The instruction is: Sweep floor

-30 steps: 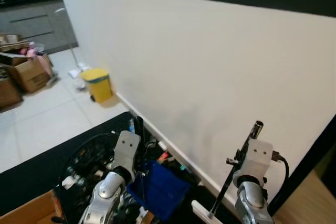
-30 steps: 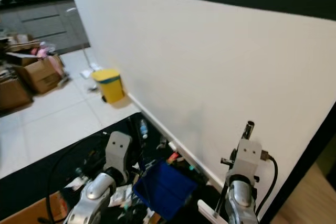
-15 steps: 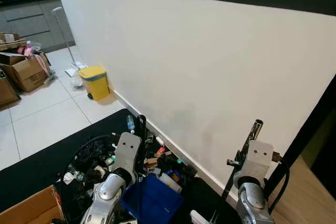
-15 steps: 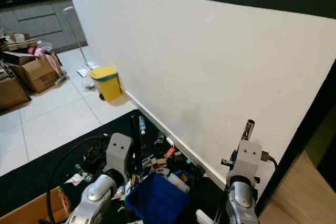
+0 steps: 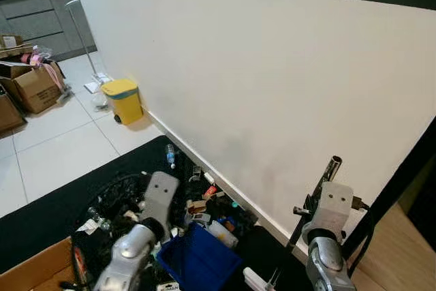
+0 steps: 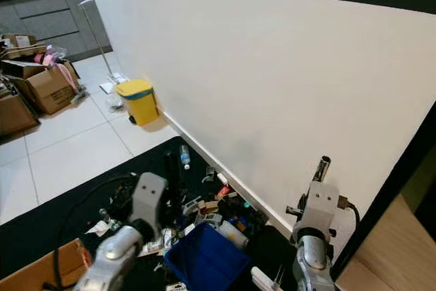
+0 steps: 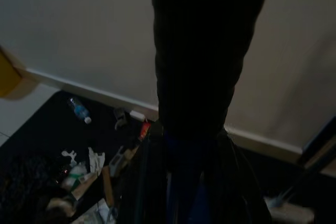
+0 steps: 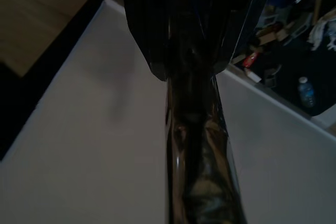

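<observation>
White tile floor (image 5: 61, 148) is met by a long white wall (image 5: 272, 86); black mat (image 5: 48, 209) w/ scattered litter (image 5: 204, 202) along the baseboard. Counted: 1 yellow bin (image 5: 122, 100), 1 blue dustpan (image 5: 199, 258), 1 water bottle (image 5: 169, 155), approx. 3 cardboard boxes (image 5: 34, 90). Broom handle (image 5: 320, 192) is clenched by right gripper (image 8: 191, 72); dustpan handle is grasped by left gripper (image 7: 202, 108).

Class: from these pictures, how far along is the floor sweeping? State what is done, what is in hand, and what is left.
Done: little, since the blue dustpan looks bare. In hand: the right end effector grips the broom handle, with the dustpan by the left arm. Left: the bottle and scraps on the black mat by the wall.
</observation>
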Robot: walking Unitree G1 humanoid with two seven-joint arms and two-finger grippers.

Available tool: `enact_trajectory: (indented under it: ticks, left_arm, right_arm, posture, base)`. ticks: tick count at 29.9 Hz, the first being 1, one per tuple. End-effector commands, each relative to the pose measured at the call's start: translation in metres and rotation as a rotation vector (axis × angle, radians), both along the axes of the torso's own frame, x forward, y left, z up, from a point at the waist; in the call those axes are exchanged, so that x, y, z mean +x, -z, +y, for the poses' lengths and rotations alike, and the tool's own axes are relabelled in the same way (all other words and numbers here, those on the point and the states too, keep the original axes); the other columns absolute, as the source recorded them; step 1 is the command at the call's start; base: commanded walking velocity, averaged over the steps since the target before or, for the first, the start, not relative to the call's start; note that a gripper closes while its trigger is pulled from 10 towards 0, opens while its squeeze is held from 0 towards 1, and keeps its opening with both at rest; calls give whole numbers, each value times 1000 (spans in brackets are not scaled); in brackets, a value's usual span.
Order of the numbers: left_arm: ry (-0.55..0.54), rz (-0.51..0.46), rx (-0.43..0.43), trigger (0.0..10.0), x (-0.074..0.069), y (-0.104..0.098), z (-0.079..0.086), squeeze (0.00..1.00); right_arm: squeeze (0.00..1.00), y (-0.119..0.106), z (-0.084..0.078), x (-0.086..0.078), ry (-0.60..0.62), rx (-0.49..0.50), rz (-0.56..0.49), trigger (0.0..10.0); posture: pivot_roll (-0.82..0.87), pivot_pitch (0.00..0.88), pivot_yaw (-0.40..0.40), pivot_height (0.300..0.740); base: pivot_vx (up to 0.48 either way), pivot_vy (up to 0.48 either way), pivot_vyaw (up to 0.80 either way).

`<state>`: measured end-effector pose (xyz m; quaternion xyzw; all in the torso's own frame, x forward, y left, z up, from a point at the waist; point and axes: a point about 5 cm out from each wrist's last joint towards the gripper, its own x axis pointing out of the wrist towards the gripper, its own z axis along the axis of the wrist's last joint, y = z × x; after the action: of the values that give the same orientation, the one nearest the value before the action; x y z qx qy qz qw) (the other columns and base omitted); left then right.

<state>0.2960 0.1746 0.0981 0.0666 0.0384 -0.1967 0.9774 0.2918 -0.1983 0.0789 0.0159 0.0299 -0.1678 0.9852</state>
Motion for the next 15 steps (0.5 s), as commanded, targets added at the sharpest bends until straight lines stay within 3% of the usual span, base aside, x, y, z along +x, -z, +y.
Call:
enact_trajectory:
  ticks: [1, 3, 7, 10, 15]
  left_arm:
    - [-9, -11, 18, 10000, -3, -8, 20, 0]
    - [1, -5, 21, 10000, -5, -9, 28, 0]
    - [-29, -50, 68, 10000, -8, -32, 65, 0]
    - [15, -38, 86, 10000, -14, -43, 78, 0]
    - [92, 51, 69, 10000, -33, -37, 90, 0]
  right_arm:
    - [0, -7, -1, 5, 4, -25, -41, 10000]
    - [0, -8, -2, 7, 5, -22, -39, 10000]
    - [0, -13, -7, 18, 3, -36, -45, 10000]
    - [0, -16, -8, 24, -2, -44, -48, 10000]
    - [0, -19, -5, 35, -10, -51, -48, 10000]
  posture:
    - [39, 102, 62, 740]
    - [39, 102, 62, 740]
    - [86, 112, 46, 740]
    - [106, 114, 37, 740]
    - [132, 119, 26, 740]
  base:
    - [0, 0, 0]
    - [0, 0, 0]
    - [0, 0, 0]
    - [0, 0, 0]
    - [0, 0, 0]
